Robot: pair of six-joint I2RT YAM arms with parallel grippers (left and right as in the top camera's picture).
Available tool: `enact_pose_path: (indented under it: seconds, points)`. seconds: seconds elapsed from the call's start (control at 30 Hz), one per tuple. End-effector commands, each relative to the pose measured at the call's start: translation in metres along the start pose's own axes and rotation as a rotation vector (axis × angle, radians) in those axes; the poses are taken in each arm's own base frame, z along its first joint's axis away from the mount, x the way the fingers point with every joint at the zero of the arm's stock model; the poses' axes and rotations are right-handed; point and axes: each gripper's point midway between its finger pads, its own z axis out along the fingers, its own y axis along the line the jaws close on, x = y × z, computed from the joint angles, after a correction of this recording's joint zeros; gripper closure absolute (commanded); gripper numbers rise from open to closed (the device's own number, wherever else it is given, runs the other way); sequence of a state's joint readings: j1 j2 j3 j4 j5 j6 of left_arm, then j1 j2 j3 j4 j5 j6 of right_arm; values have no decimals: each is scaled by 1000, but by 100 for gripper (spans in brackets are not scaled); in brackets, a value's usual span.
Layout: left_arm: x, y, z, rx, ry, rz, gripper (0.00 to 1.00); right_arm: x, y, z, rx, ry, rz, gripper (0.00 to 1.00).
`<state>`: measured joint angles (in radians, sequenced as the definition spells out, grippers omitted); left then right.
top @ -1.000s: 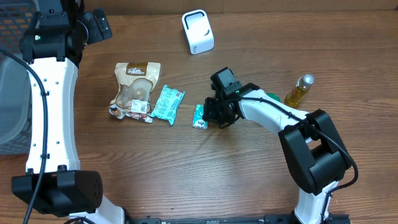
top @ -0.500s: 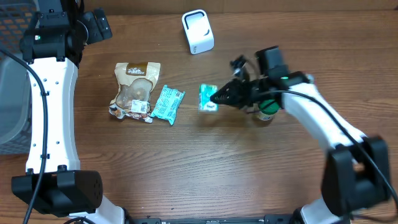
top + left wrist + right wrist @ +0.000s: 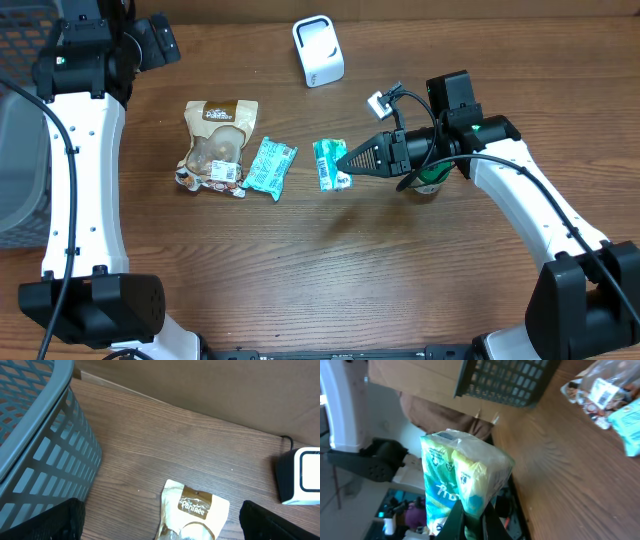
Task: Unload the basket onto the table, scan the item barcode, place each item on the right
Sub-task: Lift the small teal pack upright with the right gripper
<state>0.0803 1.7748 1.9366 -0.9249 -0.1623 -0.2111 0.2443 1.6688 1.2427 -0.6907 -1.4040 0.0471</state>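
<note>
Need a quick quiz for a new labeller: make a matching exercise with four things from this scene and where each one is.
Things:
1 scanner
2 pouch
3 basket
4 green packet

Places:
A held up in the right tool
B left edge of the overhead view
C far side, middle
D lying beside the teal packet

Pairs: 1-C, 2-D, 3-B, 4-A
</note>
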Motion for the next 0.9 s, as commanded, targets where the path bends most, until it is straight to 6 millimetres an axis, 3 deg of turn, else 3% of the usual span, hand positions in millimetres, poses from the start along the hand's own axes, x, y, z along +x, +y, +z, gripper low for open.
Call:
enact_pose_path:
  seconds: [0.0, 0.87]
  points:
    - [-3, 4, 0, -15, -8, -17, 1, 1, 18, -1, -76, 7, -37, 96]
    - [-3, 4, 0, -15, -8, -17, 1, 2, 22, -1, -101, 10, -38, 96]
